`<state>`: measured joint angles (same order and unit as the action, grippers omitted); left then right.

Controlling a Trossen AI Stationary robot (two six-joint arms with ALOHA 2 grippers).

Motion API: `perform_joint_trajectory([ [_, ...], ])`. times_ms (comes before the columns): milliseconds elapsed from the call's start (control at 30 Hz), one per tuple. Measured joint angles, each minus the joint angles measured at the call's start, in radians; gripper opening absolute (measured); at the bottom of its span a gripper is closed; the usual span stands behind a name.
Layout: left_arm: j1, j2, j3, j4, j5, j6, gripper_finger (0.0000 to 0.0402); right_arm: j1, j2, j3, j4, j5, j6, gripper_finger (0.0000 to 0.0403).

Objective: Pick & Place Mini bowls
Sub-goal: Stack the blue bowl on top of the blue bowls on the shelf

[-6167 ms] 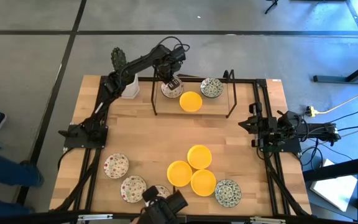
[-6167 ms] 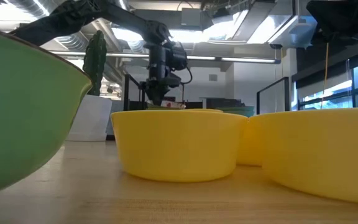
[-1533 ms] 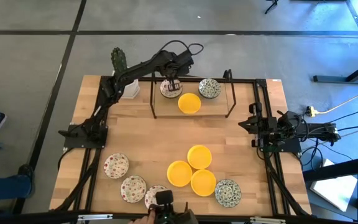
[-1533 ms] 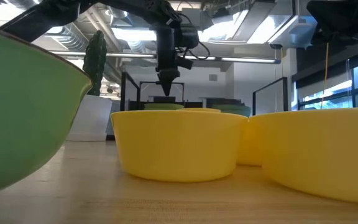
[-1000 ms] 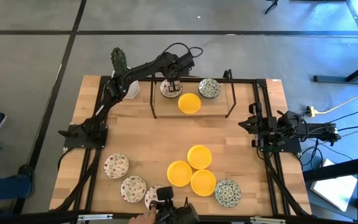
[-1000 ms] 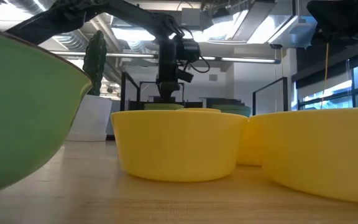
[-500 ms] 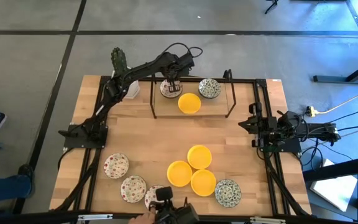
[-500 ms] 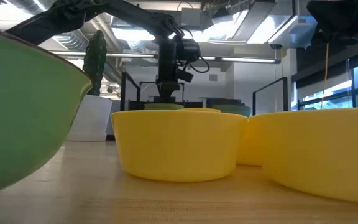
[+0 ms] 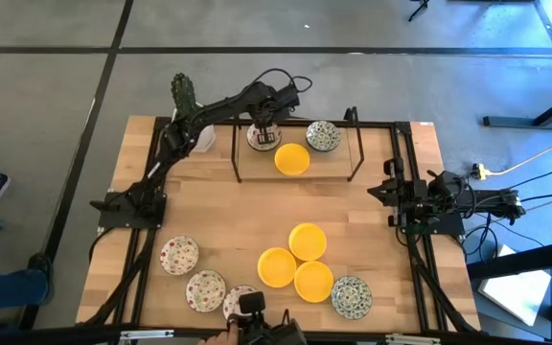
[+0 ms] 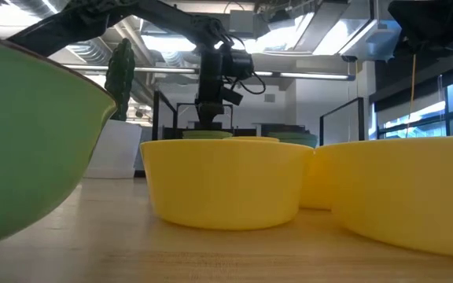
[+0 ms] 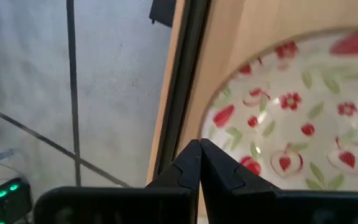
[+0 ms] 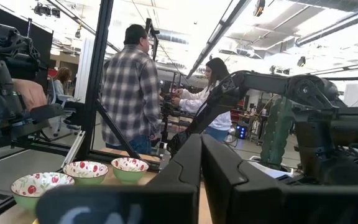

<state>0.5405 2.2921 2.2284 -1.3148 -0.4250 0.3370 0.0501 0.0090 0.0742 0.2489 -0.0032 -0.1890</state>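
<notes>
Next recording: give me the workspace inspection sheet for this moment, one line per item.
Surface: wooden table with a black frame across its far part.
Job's things: on the shelf between the frame's sides, red-patterned bowl, yellow bowl, green-patterned bowl. Near edge: three yellow bowls, a green-patterned one, red-patterned ones.
Clutter: cactus pot at the far left corner.
Grippers: left gripper shut, over the red-patterned bowl's rim; right gripper shut, parked at the right edge.
Cables: a bundle off the right side.
Surroundings: two people stand beyond the table.
</notes>
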Motion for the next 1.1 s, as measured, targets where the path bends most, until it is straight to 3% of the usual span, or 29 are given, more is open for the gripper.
perform_joint_trajectory([
  [700,-0.070,-0.072,0.002,-0.058,-0.081,0.062,0.0003,0.000,0.000,0.000,0.000,0.000,0.001,0.0014],
  [1100,-0.063,-0.105,0.002,-0.074,-0.025,0.080,0.0001,0.000,0.000,0.000,0.000,0.001,-0.021,0.0014],
])
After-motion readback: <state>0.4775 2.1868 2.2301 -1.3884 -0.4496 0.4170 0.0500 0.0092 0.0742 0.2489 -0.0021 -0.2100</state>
